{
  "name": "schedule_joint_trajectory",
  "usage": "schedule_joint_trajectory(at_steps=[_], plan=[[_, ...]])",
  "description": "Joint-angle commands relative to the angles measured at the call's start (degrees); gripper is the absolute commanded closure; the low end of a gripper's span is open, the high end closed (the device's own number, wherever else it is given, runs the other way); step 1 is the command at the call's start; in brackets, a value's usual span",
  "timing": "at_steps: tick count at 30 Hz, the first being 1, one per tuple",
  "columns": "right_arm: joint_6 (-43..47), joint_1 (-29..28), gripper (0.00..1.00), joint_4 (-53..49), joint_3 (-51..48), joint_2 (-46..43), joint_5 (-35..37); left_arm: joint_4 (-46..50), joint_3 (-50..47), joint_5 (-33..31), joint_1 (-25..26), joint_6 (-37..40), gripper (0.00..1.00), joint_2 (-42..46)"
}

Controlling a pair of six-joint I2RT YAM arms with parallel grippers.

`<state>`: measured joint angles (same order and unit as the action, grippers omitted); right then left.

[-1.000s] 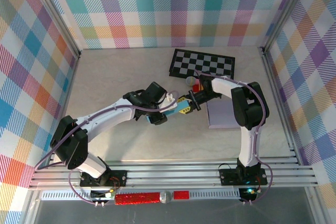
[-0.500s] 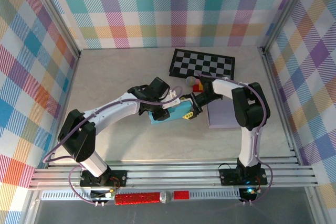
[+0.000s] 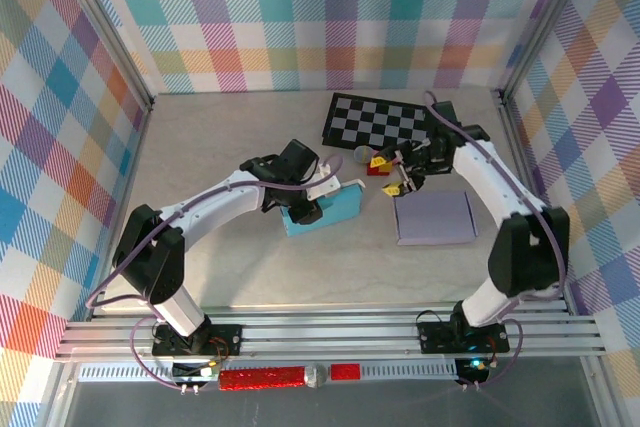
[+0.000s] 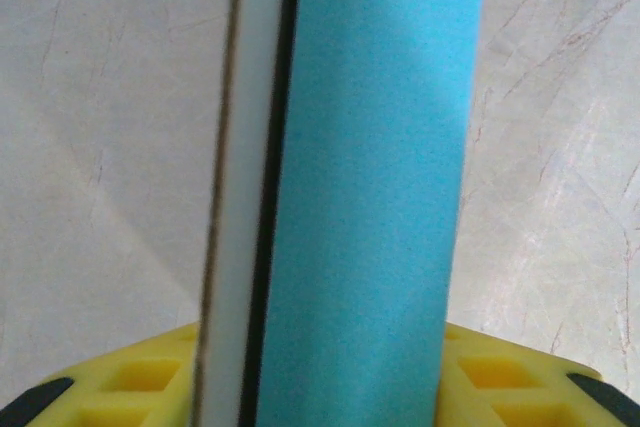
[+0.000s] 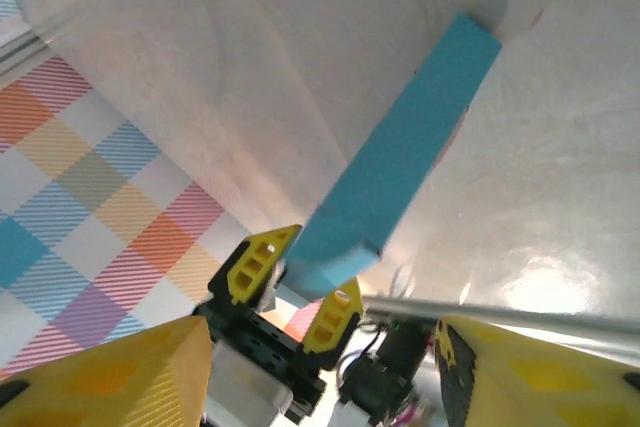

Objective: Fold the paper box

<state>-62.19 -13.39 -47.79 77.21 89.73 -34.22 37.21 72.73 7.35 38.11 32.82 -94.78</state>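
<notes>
Our left gripper (image 5: 296,287) pinches one end of the flat turquoise paper box (image 3: 332,209). Our right gripper (image 3: 402,177) hangs spread and empty near the box's right end.

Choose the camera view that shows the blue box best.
The right wrist view: the blue box shows along its whole length, one end clamped in the left gripper. The top view shows it small and partly covered; the left wrist view shows a close strip of it.

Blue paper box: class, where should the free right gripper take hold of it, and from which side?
Probably the free end of the flat blue paper box, across its thin faces, from where the right gripper hangs; the left gripper pinches the opposite end.
</notes>
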Motion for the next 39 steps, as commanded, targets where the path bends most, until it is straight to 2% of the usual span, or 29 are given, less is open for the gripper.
schedule_joint_trajectory(at_steps=[1, 3, 11, 21, 25, 28, 34, 39], plan=[[9.76, -3.53, 0.45, -2.66, -0.73, -1.97, 9.70, 2.34, 1.16, 2.09, -0.58, -0.81, 0.56, -1.62], [12.61, -6.74, 0.46, -4.36, -0.57, -2.12, 12.90, 2.10, 1.17, 2.28, -0.75, -0.90, 0.55, -1.78], [12.97, -16.15, 0.43, -1.56, 2.60, 1.41, 15.97, 2.69, 1.63, 2.48, -0.94, -1.79, 0.55, -1.81], [9.61, -18.23, 0.46, 1.99, 1.27, 6.58, 18.05, 2.95, 1.32, 2.52, -1.02, -2.13, 0.52, -1.79], [9.40, -18.34, 0.47, 0.49, 0.78, 7.37, 19.48, 2.73, 1.41, 2.46, -1.11, -2.15, 0.51, -1.63], [10.00, -18.34, 0.54, -1.81, 0.42, 8.29, 21.32, 2.52, 1.62, 2.75, -1.41, -2.44, 0.51, -1.53], [10.65, -18.34, 0.61, -5.87, 1.25, 10.46, 23.51, 2.34, 1.98, 2.97, -1.63, -2.72, 0.49, -1.33], [11.25, -18.43, 0.61, -5.80, 2.54, 9.60, 23.14, 2.43, 1.62, 2.93, -1.69, -2.76, 0.51, -0.99]])
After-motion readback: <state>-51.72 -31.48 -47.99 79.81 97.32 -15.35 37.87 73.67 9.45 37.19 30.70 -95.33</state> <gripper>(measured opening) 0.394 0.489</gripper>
